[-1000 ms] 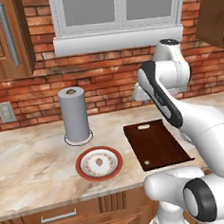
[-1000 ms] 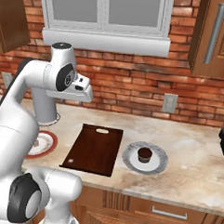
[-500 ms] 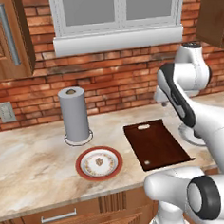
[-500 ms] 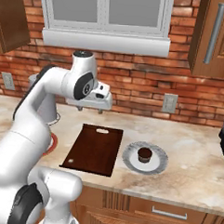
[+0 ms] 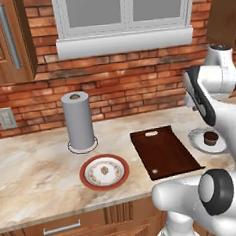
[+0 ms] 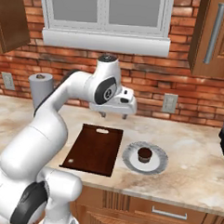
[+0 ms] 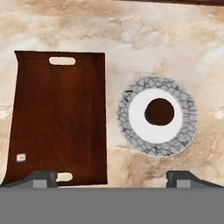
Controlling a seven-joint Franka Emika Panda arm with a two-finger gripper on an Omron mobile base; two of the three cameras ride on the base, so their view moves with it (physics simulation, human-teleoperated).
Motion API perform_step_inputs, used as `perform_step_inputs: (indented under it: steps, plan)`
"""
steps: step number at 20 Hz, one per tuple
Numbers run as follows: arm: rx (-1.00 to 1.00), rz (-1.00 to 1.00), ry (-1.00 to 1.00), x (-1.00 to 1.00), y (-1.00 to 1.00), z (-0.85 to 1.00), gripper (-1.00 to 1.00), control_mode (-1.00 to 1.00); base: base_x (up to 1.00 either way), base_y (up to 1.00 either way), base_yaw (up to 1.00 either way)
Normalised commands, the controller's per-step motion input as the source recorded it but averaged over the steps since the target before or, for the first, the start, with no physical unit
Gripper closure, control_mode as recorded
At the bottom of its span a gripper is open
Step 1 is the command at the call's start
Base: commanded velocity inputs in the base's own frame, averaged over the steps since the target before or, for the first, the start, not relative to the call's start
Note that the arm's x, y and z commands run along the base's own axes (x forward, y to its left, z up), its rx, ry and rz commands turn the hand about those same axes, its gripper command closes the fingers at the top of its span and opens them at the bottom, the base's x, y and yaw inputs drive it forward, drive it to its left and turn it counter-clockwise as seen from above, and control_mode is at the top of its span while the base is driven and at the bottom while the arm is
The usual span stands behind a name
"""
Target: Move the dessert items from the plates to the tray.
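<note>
marble counter (image 6: 190, 160): gripper (image 6: 113, 116) wide open, empty, high up, left of brown cupcake (image 7: 159, 111) on grey plate (image 7: 186, 122).

A red brick wall (image 5: 117, 85) carries a white-framed window (image 5: 124, 16) at 12 o'clock (frosted panes), wooden cabinets (image 6: 213, 35) flanking, above the beige marble desk (image 5: 34, 176).
</note>
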Motion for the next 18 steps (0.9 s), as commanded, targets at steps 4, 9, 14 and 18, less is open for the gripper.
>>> perform_step_inputs:
  steps: [4, 9, 14, 18]
  plan:
    - [-0.04, -0.04, 0.07, 0.03, -0.83, -0.01, -1.0, -1.0, 0.0, 0.0, 0.0]
    - [-0.01, -0.01, 0.02, 0.01, -0.51, -0.13, -1.0, -1.0, 0.0, 0.0, 0.0]
    - [0.0, 0.0, 0.02, 0.0, -0.2, -0.57, -1.0, -1.0, 0.0, 0.0, 0.0]
    - [0.0, 0.0, 0.03, 0.01, -0.08, -0.52, -1.0, -1.0, 0.0, 0.0, 0.0]
